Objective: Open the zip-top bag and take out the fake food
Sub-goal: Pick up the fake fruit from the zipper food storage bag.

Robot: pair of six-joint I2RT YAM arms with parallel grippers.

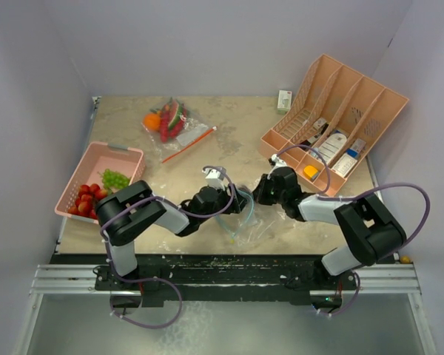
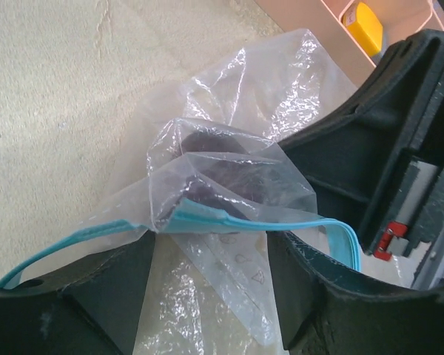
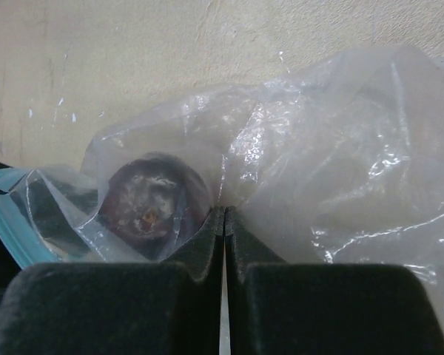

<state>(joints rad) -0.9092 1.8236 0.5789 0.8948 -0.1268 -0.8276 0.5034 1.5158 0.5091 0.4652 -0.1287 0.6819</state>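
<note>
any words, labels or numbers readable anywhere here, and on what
Nothing in these views can be read as text.
Labels on the boxes and bottles in the peach organizer: too small to read.
Print on the small white box: too small to read.
Faint printed marks on the zip-top bag: not legible.

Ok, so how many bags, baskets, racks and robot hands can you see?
Zip-top bags: 2, the near bag and the far bag
Pink basket: 1
Peach rack: 1
Robot hands: 2, the left hand and the right hand
Total: 6
</note>
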